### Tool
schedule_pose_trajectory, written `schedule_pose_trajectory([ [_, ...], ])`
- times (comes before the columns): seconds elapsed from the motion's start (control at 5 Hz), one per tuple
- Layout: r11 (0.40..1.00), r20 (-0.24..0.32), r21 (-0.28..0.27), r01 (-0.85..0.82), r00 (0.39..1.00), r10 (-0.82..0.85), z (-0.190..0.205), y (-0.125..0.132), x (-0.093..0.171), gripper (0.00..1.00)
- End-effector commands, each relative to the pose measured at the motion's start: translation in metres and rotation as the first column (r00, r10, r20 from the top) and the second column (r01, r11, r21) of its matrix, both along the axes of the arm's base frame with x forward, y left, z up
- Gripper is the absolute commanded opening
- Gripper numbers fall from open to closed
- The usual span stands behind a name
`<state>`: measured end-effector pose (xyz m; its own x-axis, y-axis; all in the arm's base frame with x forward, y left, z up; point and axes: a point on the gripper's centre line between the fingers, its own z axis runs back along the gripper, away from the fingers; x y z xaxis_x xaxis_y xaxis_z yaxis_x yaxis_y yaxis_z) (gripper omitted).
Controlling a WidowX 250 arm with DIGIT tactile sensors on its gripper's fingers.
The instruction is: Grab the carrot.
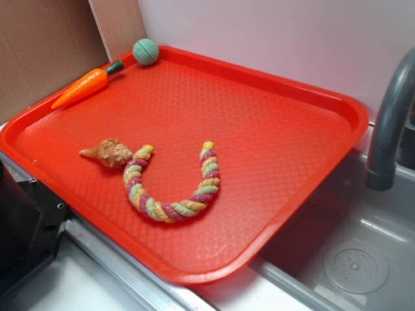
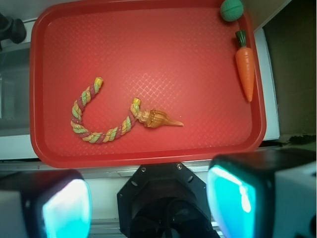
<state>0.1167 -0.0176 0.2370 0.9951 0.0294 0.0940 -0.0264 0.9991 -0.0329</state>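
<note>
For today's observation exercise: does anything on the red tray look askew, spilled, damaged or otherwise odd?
Nothing looks spilled or damaged. The carrot lies along the tray rim beside the green ball. The ridged cone toy touches one end of the curled rope.

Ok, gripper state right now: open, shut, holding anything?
Gripper: open, fingers spread wide, nothing between them; it is off the red tray, well short of the carrot.
</note>
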Motion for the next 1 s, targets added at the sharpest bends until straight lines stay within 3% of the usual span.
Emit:
schedule_pose_trajectory([
  [0.0,1.0,0.0,0.0,0.0,1.0,0.0,0.0,0.0,0.0,1.0],
  [0.4,0.993,0.084,0.069,-0.097,0.992,0.092,-0.064,0.099,0.058,1.0],
  [0.6,0.983,0.093,0.131,-0.127,0.989,0.116,-0.1,0.151,0.085,1.0],
  [0.8,0.983,0.093,0.131,-0.127,0.989,0.116,-0.1,0.151,0.085,1.0],
])
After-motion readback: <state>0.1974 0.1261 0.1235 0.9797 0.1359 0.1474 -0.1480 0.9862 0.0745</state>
